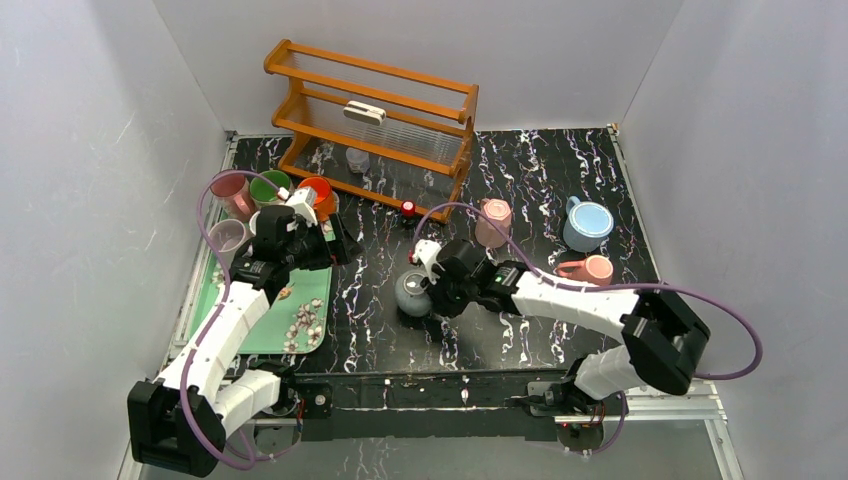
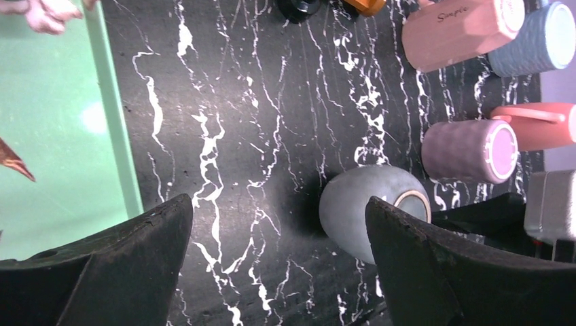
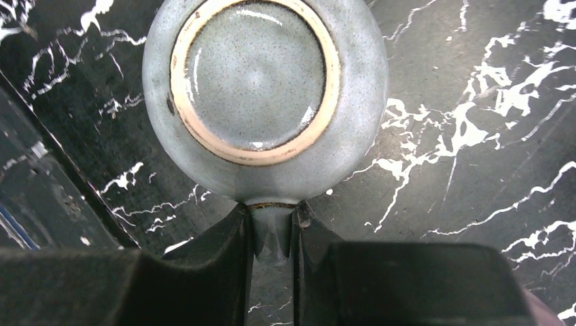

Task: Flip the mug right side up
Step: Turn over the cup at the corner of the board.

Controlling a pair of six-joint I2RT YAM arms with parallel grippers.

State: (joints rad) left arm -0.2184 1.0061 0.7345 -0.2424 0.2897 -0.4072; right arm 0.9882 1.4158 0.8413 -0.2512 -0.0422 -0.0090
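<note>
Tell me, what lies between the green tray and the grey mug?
Nothing: only bare black marbled tabletop separates the green tray from the grey mug, in the left wrist view.

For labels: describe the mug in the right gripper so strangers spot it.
From the wooden rack at the table's back, come forward to the middle. The mug there is round, grey, upside down; its neighbours are pink, mauve or blue.

Bright, even light from above, soft shadows, glare on the upturned base of the mug (image 3: 255, 75)
</note>
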